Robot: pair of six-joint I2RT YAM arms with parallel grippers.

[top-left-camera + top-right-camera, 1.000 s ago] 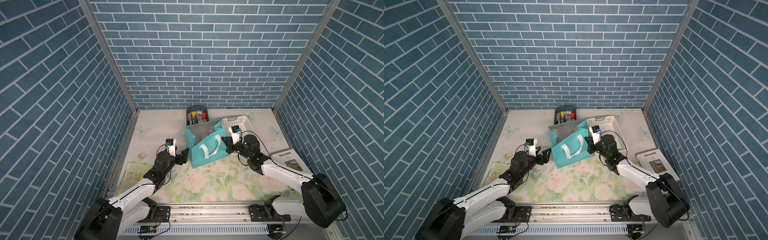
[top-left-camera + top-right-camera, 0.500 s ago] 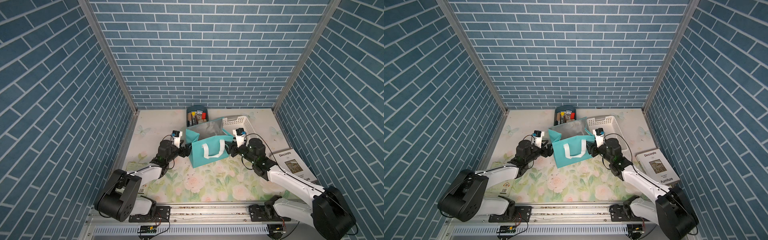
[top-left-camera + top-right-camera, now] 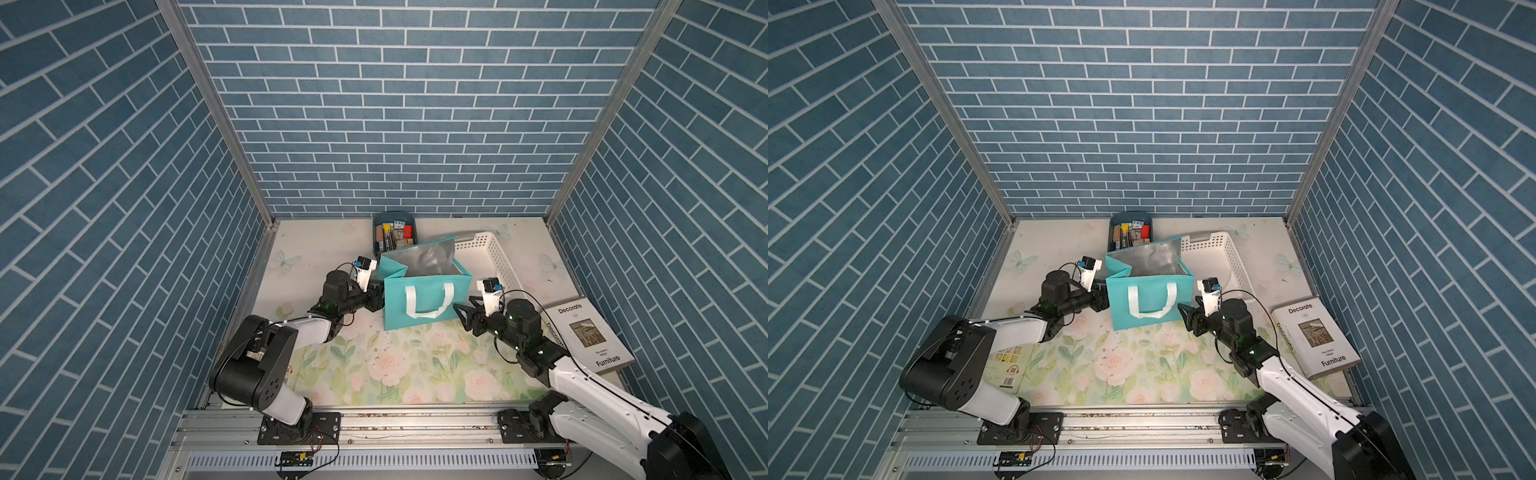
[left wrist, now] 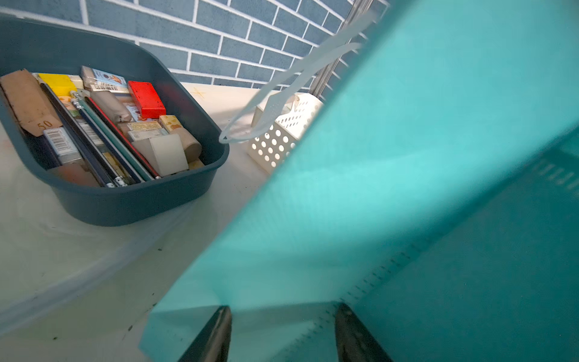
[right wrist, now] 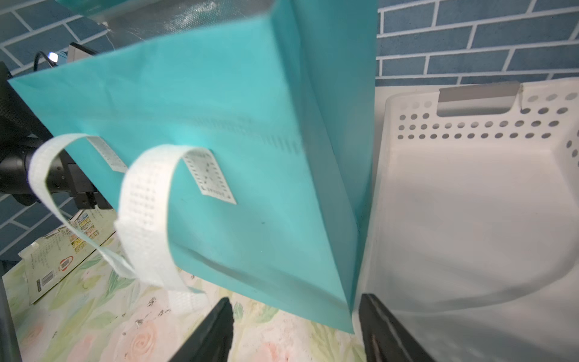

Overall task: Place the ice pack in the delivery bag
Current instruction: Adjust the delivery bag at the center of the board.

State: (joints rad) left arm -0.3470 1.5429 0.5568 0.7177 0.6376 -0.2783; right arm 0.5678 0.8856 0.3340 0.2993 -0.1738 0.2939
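I judge the task to be at an early or middle stage, and I cannot say which. The delivery bag (image 3: 424,291) stands upright and open between my two arms, but I do not find the ice pack in any view. The white basket (image 5: 470,131), just beyond the outer jaw of the right gripper (image 5: 293,301), looks empty. The inside of the bag shows only silver foil lining (image 3: 424,262) in both top views, and its bottom is hidden. So the pack may already be inside, or it may be out of sight.

The right gripper has its jaws apart and holds nothing. The lower corner of the bag is just ahead of them, in line with the gap. The left gripper (image 4: 283,308) also has its jaws apart. The side fold of the bag lies in the gap between them, but they do not pinch it.

The bag is teal with thin, soft walls. One side is creased inward, and a white strap handle (image 5: 144,213) hangs loose on the front.
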